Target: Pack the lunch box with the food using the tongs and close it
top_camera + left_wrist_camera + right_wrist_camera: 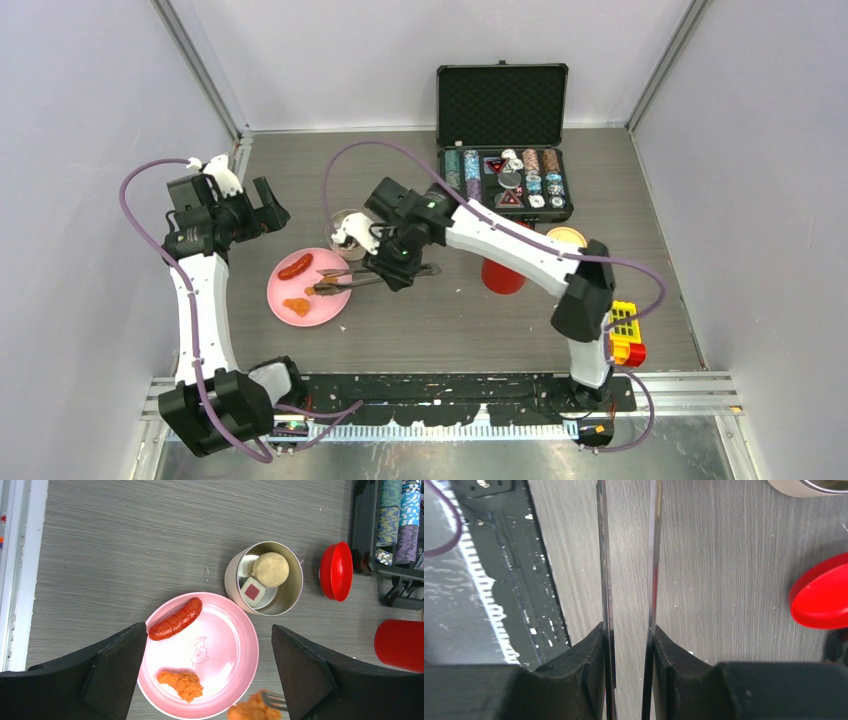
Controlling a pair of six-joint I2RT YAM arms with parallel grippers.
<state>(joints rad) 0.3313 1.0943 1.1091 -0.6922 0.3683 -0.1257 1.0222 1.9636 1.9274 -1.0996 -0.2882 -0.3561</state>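
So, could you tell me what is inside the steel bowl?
The steel bowl holds a pale round lump and a red-centred white cube; anything beneath them is hidden.

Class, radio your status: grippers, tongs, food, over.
Left gripper open, empty. Right gripper shut on tongs, nugget at tips. Sausage, second nugget on plate. Bowl unobstructed.

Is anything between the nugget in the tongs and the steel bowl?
Nothing visible. The orange fried nugget in the thin dark metal tongs has only bare pink round plate before the open round steel bowl; the red sausage lies aside.
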